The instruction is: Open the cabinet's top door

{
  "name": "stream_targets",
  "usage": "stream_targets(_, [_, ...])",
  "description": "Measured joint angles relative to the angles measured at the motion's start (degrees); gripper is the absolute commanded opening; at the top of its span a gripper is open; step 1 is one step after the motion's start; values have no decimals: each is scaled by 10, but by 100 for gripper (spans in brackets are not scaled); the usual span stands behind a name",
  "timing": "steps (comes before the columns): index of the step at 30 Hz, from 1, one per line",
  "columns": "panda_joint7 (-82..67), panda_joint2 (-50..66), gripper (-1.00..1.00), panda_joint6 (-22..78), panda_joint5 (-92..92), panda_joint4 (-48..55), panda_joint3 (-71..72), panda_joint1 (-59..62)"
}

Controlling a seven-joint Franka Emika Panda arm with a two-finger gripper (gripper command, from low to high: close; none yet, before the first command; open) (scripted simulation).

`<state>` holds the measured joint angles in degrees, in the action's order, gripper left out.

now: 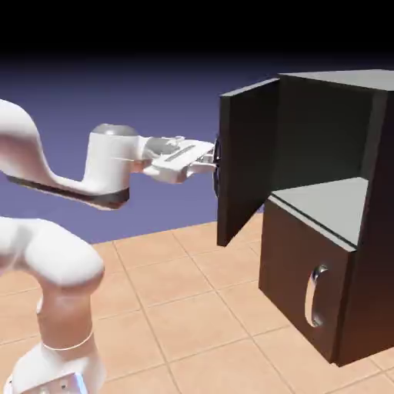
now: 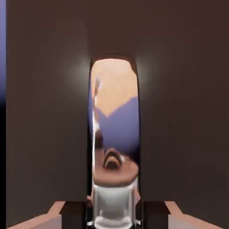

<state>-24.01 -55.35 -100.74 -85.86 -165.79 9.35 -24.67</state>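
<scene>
Closest in the hand view is the end effector (image 2: 114, 214), its two fingers drawn in on either side of the curved silver handle (image 2: 114, 134), gripping it between them. That handle stands out on the outer face of the top door (image 1: 245, 161), which I see swung well out from the dark cabinet (image 1: 378, 246), toward the arm (image 1: 108, 163). The exterior view reveals the open upper compartment and its pale bottom (image 1: 331, 202); the hand view gives only the door's face and the handle's reflections. From the exterior view, most of the gripped handle is hidden around the door's edge.

Just beneath the compartment, the lower panel (image 1: 286, 269) lies shut, its own silver handle (image 1: 311, 298) sticking out. The opened door stands between the hand and the compartment. A strip of blue-violet backdrop (image 2: 2, 53) shows past the door's edge in the hand view. Tiled floor (image 1: 185, 308) spreads openly below the door, between the arm's base (image 1: 61, 369) and the cabinet.
</scene>
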Motion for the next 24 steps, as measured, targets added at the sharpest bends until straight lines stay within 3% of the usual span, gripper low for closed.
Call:
stream_targets(10, [64,193,-100,239,206,153,187,28])
stream_targets(23, [182,463,-100,522,310,405,321,96])
stream_targets(24, [189,475,100,534,313,417,325,97])
